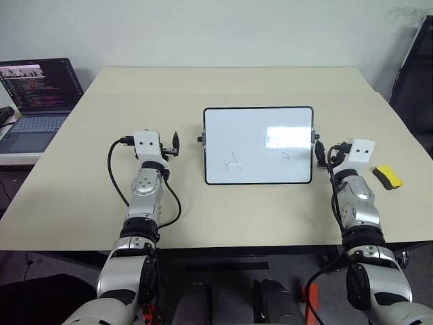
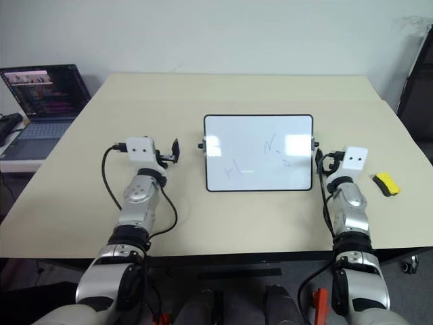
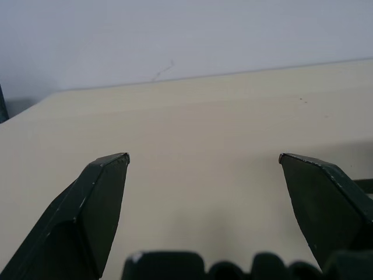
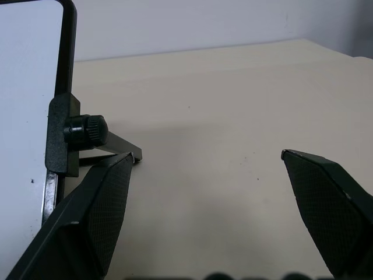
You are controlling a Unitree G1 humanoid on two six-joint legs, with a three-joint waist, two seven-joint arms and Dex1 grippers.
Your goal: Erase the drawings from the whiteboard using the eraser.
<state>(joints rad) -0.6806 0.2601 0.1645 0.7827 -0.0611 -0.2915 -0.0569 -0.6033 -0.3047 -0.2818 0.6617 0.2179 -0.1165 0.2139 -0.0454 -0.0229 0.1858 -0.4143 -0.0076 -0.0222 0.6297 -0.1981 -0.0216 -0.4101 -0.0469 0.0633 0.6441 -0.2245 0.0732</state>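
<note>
The whiteboard (image 1: pixel 258 128) stands propped at the middle of the table, black-framed with a side knob (image 4: pixel 85 129). Faint drawings mark it: one scribble at lower left (image 1: pixel 233 162) and small ones at upper right (image 1: pixel 273 140). The eraser (image 1: pixel 388 176), yellow on a black base, lies on the table to the right of my right arm. My left gripper (image 3: pixel 204 157) hovers open and empty just left of the board. My right gripper (image 4: pixel 207 154) is open and empty beside the board's right edge, between board and eraser.
An open laptop (image 1: pixel 37 101) sits on a lower surface off the beige table's (image 1: pixel 223 84) far left corner. A dark object (image 1: pixel 414 74) stands past the table's right edge. A wall lies behind the table.
</note>
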